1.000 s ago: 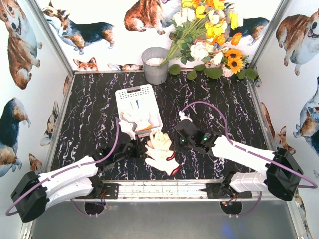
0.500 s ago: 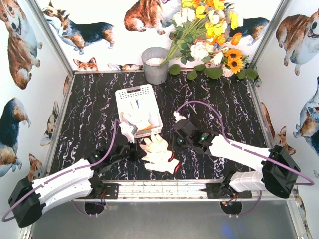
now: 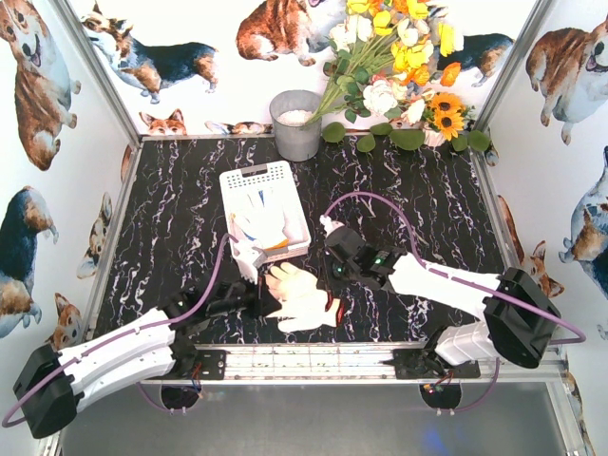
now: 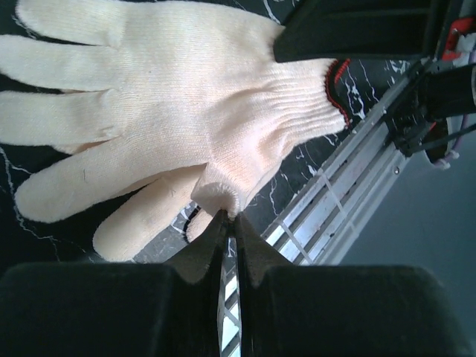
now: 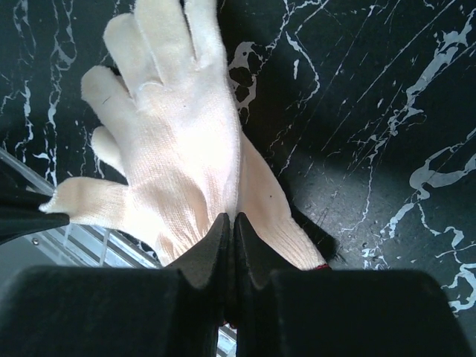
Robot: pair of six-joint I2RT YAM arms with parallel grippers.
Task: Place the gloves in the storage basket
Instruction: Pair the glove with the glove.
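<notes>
Beige knit glove (image 3: 302,296) w/ red cuff trim is spread at near edge of black marble-look table (image 3: 171,228), betw. both arms. Left gripper (image 4: 227,219): jaws together, pinching a pucker of fabric by the glove's thumb. Right gripper (image 5: 229,221): jaws together too, nipping fabric nr the cuff. White perforated plastic basket (image 3: 249,180) sits just far-left of it, white gloves (image 3: 258,220) inside.
</notes>
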